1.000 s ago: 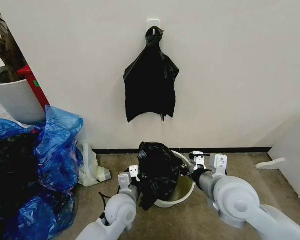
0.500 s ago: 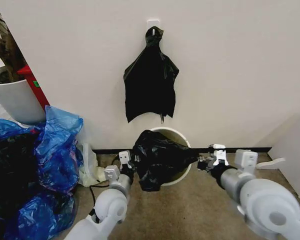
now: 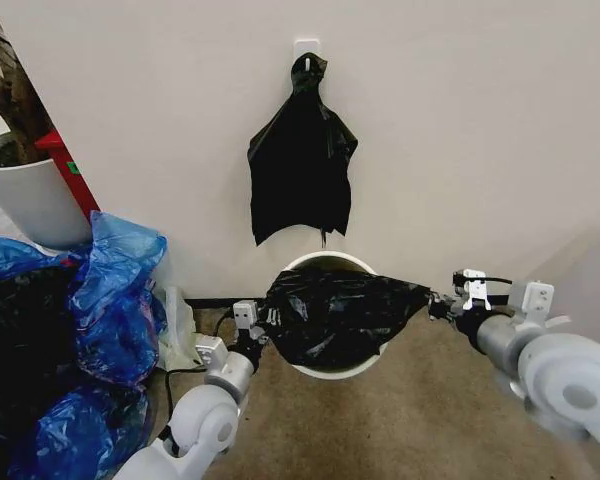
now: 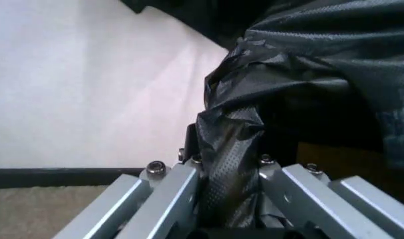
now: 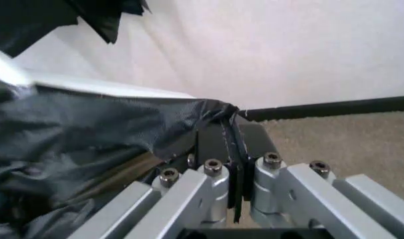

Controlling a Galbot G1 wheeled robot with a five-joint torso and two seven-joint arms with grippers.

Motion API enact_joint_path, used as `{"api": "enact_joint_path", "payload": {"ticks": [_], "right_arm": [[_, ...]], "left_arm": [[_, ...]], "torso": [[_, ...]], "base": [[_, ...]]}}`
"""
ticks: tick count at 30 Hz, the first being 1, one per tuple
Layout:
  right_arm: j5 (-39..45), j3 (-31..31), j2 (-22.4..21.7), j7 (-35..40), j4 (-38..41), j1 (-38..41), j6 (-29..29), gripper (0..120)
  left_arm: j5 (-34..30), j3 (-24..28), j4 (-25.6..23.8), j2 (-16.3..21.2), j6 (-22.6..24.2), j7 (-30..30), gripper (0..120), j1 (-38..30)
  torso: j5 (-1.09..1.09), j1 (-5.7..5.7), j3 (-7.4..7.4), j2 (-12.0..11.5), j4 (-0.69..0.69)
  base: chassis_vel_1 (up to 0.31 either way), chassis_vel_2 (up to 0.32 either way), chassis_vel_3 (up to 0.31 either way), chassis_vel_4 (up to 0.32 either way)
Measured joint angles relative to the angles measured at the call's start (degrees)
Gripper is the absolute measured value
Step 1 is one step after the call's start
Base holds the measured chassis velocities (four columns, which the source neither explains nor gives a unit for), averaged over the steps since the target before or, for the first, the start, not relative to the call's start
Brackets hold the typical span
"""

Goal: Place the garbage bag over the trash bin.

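The trash bin (image 3: 332, 368) is taken as the landmark; it stands on the floor against the wall. Far to the left of the trash bin, a heap of blue plastic bags (image 3: 115, 300) is seen, and behind it a white plant pot (image 3: 35, 200). Just left of the trash bin, the left end effector (image 3: 263, 322) is held at rim height, and its fingers are clamped on the left edge of the garbage bag (image 3: 340, 315). In the left wrist view, a bunched fold of the garbage bag (image 4: 232, 164) is gripped between the two fingers (image 4: 188, 149). The garbage bag is stretched flat across the front of the trash bin, over its opening, and the white rim is visible above and below it. On the wall above the trash bin, a bunch of black bags (image 3: 302, 160) is hung from a hook. Right of the trash bin, the right end effector (image 3: 442, 303) is closed on the right corner of the garbage bag, and in the right wrist view this corner (image 5: 215, 112) is pinched between its fingers (image 5: 222, 144).
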Motion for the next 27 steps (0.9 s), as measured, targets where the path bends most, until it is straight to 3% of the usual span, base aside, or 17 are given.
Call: {"api": "enact_joint_path", "payload": {"ticks": [10,23,27], "right_arm": [[-2.01,-0.44,-1.15,-5.22,-2.86,-3.05,-2.54,0],[-3.53,3.52,-2.41,-5.28,-0.24,-8.82,-4.42,0],[-3.28,5.05,-2.66,-3.95,1.03,-9.07,-4.44,10]], "left_arm": [[-2.59,-0.39,-1.31,0.26,-3.90,5.39,3,1.79],[-7.41,-0.48,-1.90,-1.01,-5.25,6.86,3,1.88],[-8.85,-0.45,-0.80,-1.31,-5.05,6.82,3,1.37]], "torso": [[0.00,0.00,0.00,0.00,-0.01],[-0.01,0.00,0.00,0.00,-0.01],[0.00,0.00,0.00,0.00,-0.01]], "base": [[0.000,0.000,0.000,0.000],[0.000,0.000,0.000,0.000],[0.000,0.000,0.000,0.000]]}}
